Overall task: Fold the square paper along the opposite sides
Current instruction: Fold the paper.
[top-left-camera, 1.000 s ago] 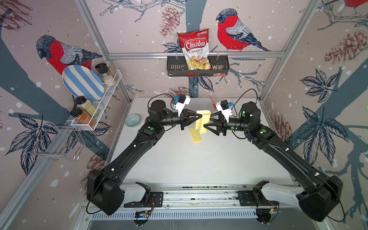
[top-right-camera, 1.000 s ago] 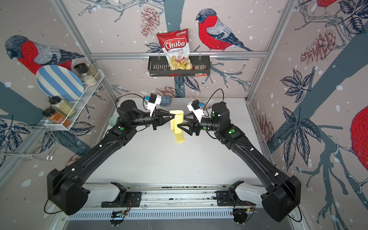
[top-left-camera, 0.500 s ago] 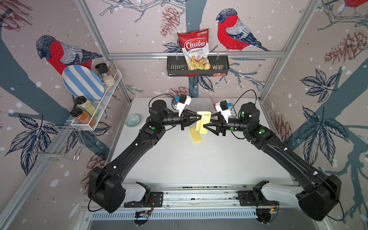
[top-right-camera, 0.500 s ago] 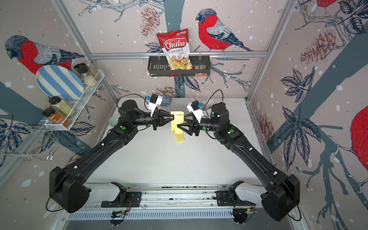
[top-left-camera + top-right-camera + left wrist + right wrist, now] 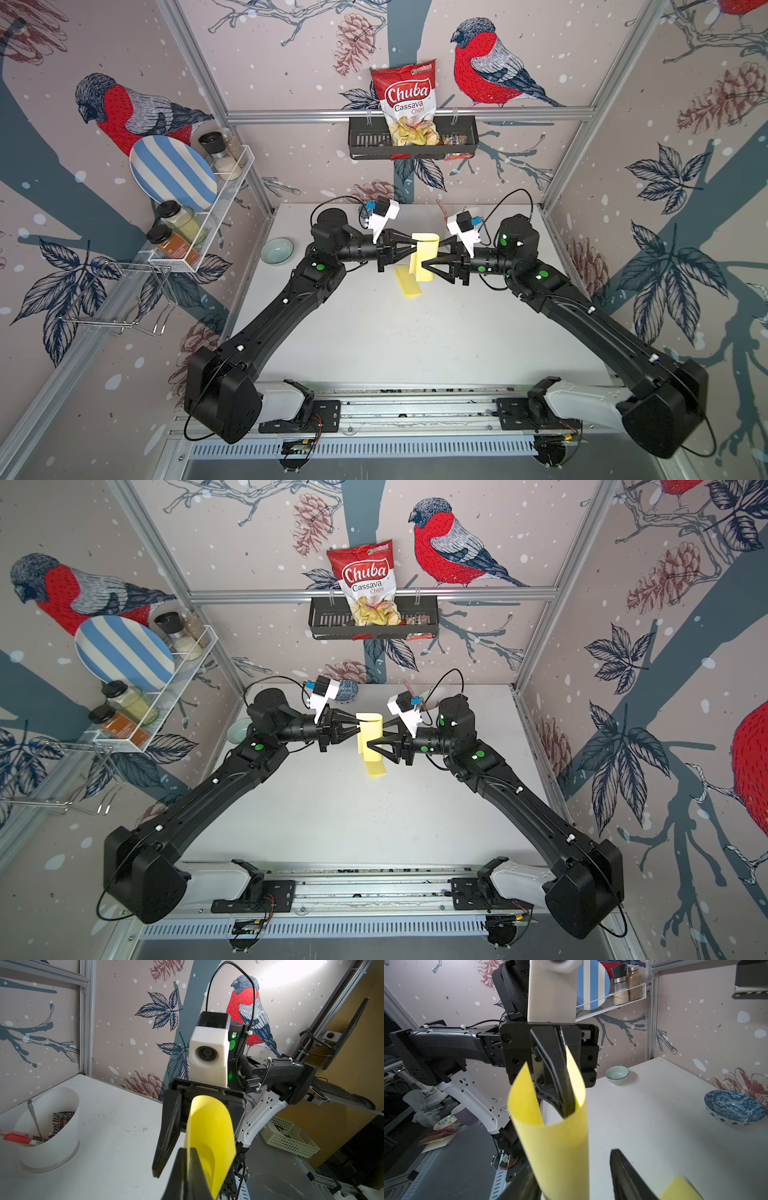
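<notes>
Top views: left gripper [image 5: 412, 249] pinches curled yellow paper [image 5: 424, 273]; right gripper [image 5: 432, 254] half-open around it.

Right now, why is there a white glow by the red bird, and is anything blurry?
Left wrist view: glare whitens the wall beside the painted bird, and the close yellow paper looks soft. Both top views: sharp, evenly lit, but the wide lens tilts the frame posts.

The yellow paper [image 5: 556, 1147] looks matt and smooth, the black plastic fingers [image 5: 561, 1086] glossy, the white table [image 5: 654, 1115] scuffed.
</notes>
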{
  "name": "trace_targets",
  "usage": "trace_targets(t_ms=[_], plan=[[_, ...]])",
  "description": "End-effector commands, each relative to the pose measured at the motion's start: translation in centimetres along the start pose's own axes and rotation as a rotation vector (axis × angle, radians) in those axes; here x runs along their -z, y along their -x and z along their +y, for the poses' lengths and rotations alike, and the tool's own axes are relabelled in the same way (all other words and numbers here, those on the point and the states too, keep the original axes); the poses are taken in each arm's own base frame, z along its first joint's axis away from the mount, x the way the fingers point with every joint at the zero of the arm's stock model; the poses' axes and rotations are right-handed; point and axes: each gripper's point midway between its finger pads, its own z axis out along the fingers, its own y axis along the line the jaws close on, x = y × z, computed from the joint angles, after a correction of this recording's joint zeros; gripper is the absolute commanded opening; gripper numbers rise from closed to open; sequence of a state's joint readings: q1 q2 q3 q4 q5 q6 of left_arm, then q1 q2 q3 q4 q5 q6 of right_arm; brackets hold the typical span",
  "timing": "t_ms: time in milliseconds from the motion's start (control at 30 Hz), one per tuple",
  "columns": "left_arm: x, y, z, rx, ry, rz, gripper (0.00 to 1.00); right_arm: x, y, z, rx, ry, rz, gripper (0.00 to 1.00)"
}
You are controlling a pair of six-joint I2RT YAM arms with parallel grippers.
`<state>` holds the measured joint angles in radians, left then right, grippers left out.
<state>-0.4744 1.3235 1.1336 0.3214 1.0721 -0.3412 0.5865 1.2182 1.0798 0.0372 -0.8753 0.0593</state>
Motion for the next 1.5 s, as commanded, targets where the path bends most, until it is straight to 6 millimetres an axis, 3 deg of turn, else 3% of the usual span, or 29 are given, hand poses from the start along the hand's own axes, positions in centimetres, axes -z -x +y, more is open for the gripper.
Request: trace_targets(t_ms=[0, 1467], plan=[[-0.01, 0.52, -0.56, -0.033, -0.02, -0.012, 0.0, -0.05, 1.01, 0.62, 0.033, 0.029, -0.031, 0.53], [0.0, 0.22, -0.34, -0.031, -0.008, 0.0, 0.0, -0.91, 1.37, 0.72, 0.04, 0.049, -0.04, 0.4]])
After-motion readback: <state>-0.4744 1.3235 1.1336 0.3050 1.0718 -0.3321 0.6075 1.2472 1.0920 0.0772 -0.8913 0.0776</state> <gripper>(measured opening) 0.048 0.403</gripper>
